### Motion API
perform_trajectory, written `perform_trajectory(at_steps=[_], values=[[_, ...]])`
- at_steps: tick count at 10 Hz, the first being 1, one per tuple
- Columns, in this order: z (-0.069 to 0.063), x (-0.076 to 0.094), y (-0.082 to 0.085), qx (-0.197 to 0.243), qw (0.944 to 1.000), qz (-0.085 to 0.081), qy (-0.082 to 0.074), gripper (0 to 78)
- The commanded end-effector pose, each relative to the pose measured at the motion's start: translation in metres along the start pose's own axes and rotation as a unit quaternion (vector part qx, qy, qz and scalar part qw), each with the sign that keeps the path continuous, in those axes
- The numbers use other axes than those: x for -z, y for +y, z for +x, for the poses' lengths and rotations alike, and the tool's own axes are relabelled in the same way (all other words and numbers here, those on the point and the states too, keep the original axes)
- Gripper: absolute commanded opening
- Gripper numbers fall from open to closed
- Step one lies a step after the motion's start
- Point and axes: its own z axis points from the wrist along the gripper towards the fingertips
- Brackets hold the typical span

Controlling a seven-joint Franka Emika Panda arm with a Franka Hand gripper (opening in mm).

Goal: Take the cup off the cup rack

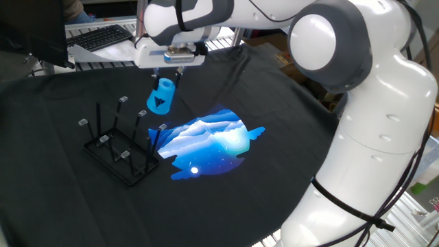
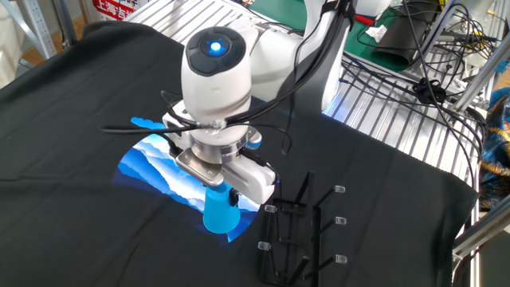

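My gripper [image 1: 168, 73] is shut on the sky-blue cup [image 1: 162, 96] and holds it by its upper end, tilted, in the air above the black cloth. In the other fixed view the cup [image 2: 217, 210] hangs under my gripper [image 2: 224, 189], just left of the rack. The black wire cup rack [image 1: 123, 147] stands on the cloth below and left of the cup, its grey-capped pegs bare. It also shows in the other fixed view [image 2: 307, 231]. The cup is clear of the pegs.
A blue and white picture patch [image 1: 212, 142] lies on the black cloth right of the rack. A keyboard [image 1: 99, 36] sits beyond the far table edge. Metal shelving with cables [image 2: 430, 72] stands behind the table.
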Motion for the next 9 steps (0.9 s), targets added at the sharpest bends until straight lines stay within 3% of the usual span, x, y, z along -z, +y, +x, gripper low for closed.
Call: perform_trajectory(at_steps=[1,9], values=[[-0.003,-0.023,0.001,0.002,0.9999,-0.006,-0.01,1.2],[-0.008,-0.062,0.001,0.017,0.9997,-0.006,-0.016,1.2]])
